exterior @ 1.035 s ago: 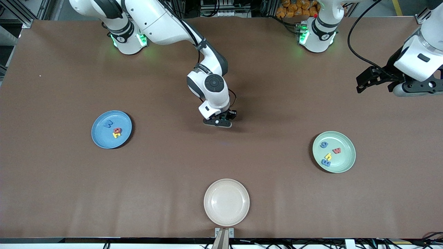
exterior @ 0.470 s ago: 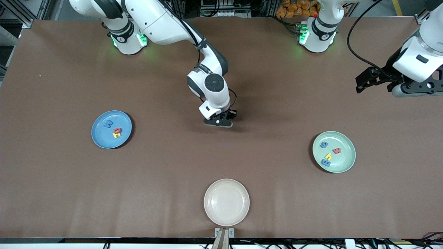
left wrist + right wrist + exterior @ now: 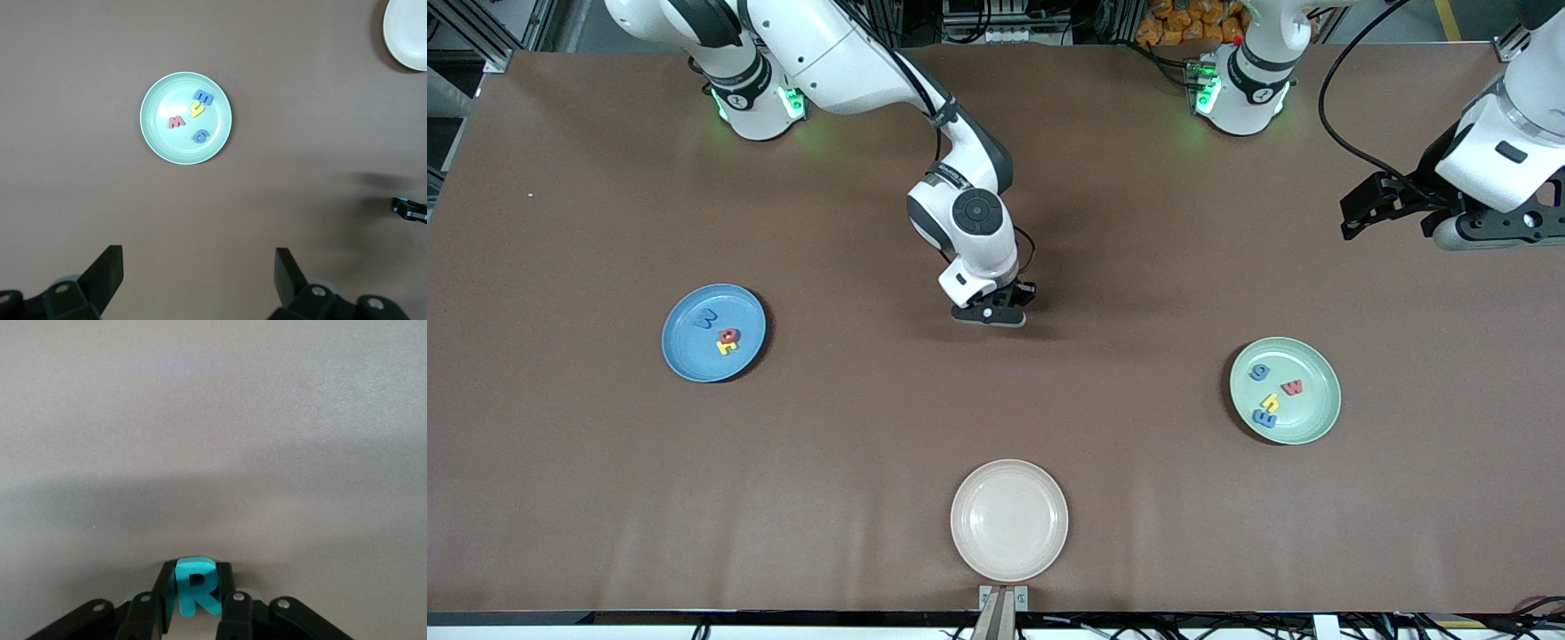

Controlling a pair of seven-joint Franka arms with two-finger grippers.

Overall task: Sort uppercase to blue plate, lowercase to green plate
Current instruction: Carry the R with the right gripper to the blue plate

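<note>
In the front view, the right tool (image 3: 990,316) is down at the brown bench (image 3: 569,498) near its middle, at the end of the right arm that reaches out from its base at the bench's top edge. What it grips is hidden here under the wrist. The left tool (image 3: 1360,213) hangs in the air over the bench at the left arm's end, where that arm waits. The blue plate (image 3: 685,356) lies toward the right arm's end and carries a blue letter (image 3: 704,319), a red letter (image 3: 730,335) and a yellow letter (image 3: 727,346), the red and yellow ones touching. The green plate (image 3: 1316,422) lies toward the left arm's end and holds a small round blue letter (image 3: 1260,372), a red w-shaped letter (image 3: 1291,387), a yellow y (image 3: 1270,404) and a blue E-shaped letter (image 3: 1264,417). A cream plate (image 3: 1009,520) sits near the bench edge closest to the camera, midway along it.

In the left wrist view, the left tool's fingers (image 3: 107,270) stand wide apart with nothing between them, above bare bench beside the green plate and its four letters.

In the right wrist view, the right tool's fingers (image 3: 229,583) are pressed together on a teal R (image 3: 195,585), which stands upright between them just at the bench surface.
</note>
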